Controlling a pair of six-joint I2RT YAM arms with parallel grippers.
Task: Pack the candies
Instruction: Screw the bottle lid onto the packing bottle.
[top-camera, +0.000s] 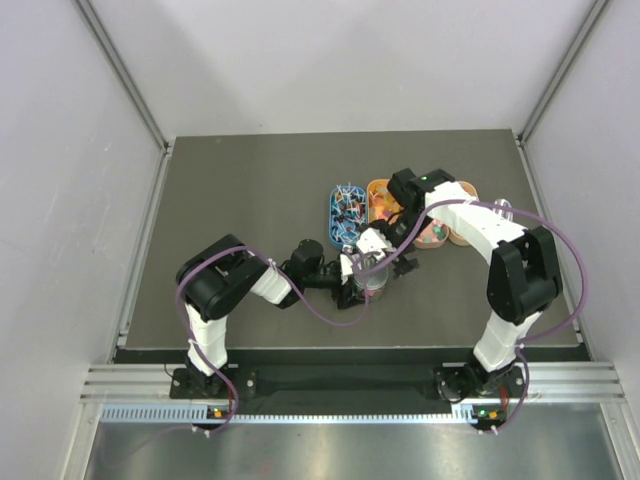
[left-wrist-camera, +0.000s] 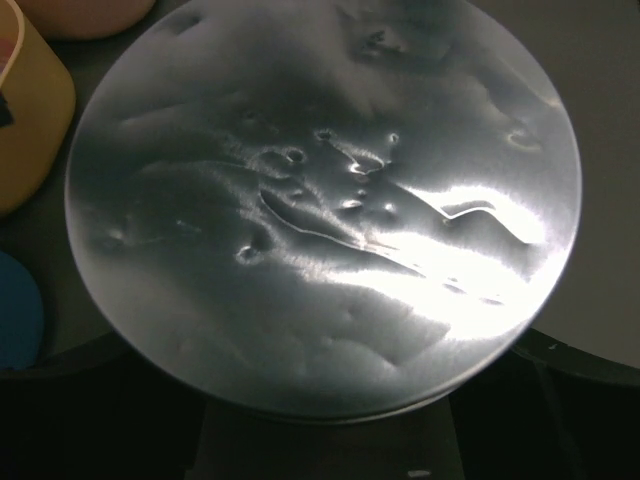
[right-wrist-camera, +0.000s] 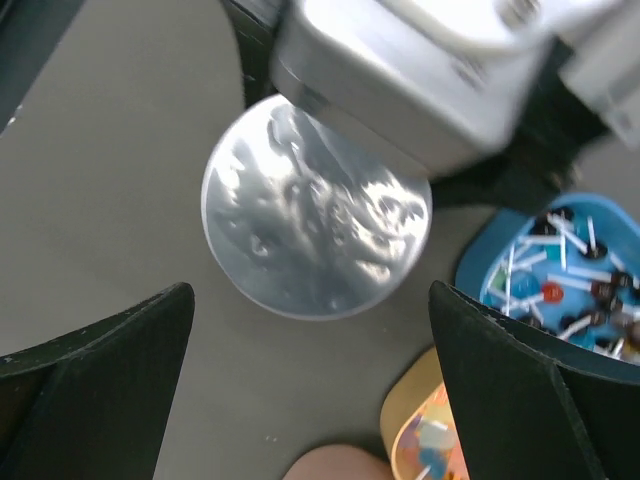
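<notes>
left fingers (top-camera: 350, 290) wide astride silver-topped jar (top-camera: 372, 277), grip unclear; right fingers (right-wrist-camera: 110, 380) open, empty, above counter (right-wrist-camera: 120, 200); candies (right-wrist-camera: 432, 447) beyond, in orange tray (right-wrist-camera: 396, 416): tiny, light, probably slick; pinch one across middle

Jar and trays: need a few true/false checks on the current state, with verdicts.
1. The right gripper is open and empty. True.
2. The jar has its silver lid off. False: the lid covers the jar's top.
3. The blue tray holds stick candies. True.
4. The orange tray is empty. False: coloured candies lie in it.
</notes>
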